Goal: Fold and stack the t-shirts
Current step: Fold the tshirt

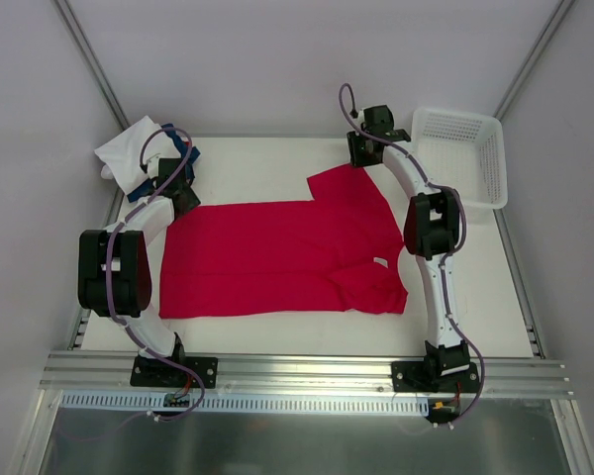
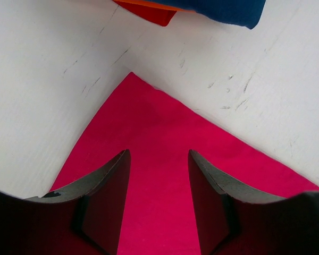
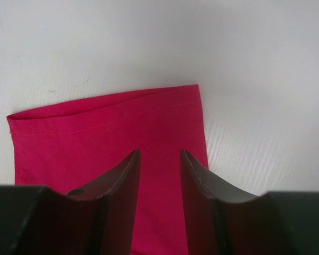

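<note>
A crimson-red t-shirt [image 1: 277, 257] lies spread flat across the middle of the table. My left gripper [image 1: 185, 198] is open over the shirt's far-left corner [image 2: 149, 133], with a finger on each side of the cloth below and nothing held. My right gripper [image 1: 359, 158] is open over the far sleeve [image 3: 111, 127], near the sleeve's hem, and holds nothing. Folded shirts sit at the far left: a white one [image 1: 127, 150] and a dark blue one [image 1: 185, 148]. In the left wrist view the blue shirt [image 2: 223, 10] lies on an orange one [image 2: 151, 11].
A white plastic lattice basket [image 1: 460, 156] stands at the far right corner. The white table [image 1: 267, 163] is bare behind the shirt. A metal rail [image 1: 297, 371] runs along the near edge by the arm bases.
</note>
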`<action>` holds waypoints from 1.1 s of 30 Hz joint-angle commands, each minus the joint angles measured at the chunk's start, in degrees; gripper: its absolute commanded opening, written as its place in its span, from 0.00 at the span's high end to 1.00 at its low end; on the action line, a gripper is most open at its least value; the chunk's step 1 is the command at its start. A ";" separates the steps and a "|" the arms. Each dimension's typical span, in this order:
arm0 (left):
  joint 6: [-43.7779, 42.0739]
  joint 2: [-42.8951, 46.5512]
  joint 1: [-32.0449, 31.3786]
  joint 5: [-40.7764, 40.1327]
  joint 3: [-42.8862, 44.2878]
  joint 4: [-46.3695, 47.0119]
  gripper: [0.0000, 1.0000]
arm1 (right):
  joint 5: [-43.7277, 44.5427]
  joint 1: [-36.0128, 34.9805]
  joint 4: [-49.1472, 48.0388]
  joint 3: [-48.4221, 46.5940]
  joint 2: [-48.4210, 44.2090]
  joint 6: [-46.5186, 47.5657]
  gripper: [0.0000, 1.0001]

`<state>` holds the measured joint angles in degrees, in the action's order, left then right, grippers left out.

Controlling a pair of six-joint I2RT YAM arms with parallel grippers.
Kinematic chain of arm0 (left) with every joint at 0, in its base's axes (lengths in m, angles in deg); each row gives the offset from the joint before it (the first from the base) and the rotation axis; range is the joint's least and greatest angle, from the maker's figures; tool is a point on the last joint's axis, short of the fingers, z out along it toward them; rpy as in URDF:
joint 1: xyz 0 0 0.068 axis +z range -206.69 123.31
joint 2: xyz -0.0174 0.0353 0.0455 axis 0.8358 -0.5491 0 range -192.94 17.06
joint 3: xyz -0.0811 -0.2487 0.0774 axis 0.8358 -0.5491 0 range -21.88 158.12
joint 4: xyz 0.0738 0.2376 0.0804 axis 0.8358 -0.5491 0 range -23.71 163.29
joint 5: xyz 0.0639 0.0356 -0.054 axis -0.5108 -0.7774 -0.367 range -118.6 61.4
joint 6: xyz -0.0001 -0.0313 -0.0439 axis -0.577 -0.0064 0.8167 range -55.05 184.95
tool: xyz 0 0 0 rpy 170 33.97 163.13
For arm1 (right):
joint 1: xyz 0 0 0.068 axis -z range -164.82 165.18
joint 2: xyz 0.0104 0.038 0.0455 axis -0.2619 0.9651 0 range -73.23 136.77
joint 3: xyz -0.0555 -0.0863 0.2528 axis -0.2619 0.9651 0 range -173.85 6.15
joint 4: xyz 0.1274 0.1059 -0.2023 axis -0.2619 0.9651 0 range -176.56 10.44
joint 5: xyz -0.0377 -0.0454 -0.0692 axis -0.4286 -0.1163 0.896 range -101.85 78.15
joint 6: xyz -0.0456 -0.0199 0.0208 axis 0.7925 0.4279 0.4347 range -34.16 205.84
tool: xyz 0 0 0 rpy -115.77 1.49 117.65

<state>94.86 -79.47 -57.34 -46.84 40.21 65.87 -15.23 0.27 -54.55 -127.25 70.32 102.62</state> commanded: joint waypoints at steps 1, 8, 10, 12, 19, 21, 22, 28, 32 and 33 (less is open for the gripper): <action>-1.35 -0.24 0.29 0.57 2.07 1.09 0.52 | 1.36 1.12 -1.78 -1.76 0.94 1.16 0.61; -1.52 -0.15 0.38 0.92 2.51 1.09 0.52 | -3.30 2.08 -0.11 -3.09 2.53 -4.90 0.60; -1.61 -0.15 0.29 1.10 2.69 1.09 0.52 | -4.09 2.96 0.59 -3.00 2.70 -7.44 0.60; -1.70 0.20 0.29 1.10 2.78 1.09 0.52 | -6.02 3.84 0.68 -2.04 2.79 -9.99 0.60; -2.14 0.82 0.29 1.36 2.78 1.01 0.52 | -11.65 6.57 0.60 -1.68 3.85 -16.42 0.61; -2.14 0.82 0.29 1.28 2.60 1.09 0.52 | -11.74 6.74 0.60 -1.77 4.02 -16.51 0.61; -2.22 0.91 0.29 1.28 2.69 1.01 0.52 | -11.74 6.74 0.42 -1.68 3.94 -16.51 0.61; -2.23 0.73 0.29 1.36 2.60 1.00 0.52 | -13.22 7.62 0.68 -3.87 5.42 -16.60 0.57; -2.31 0.38 0.29 1.36 2.87 1.01 0.52 | -16.04 7.89 0.86 -3.71 5.96 -20.37 0.57; -2.40 0.38 0.29 1.28 2.87 1.09 0.52 | -16.66 7.89 0.86 -3.53 6.04 -21.42 0.57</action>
<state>93.86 -79.50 -57.34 -45.59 41.24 66.02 -28.19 7.83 -54.50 -128.63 75.58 84.78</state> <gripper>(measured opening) 0.480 0.430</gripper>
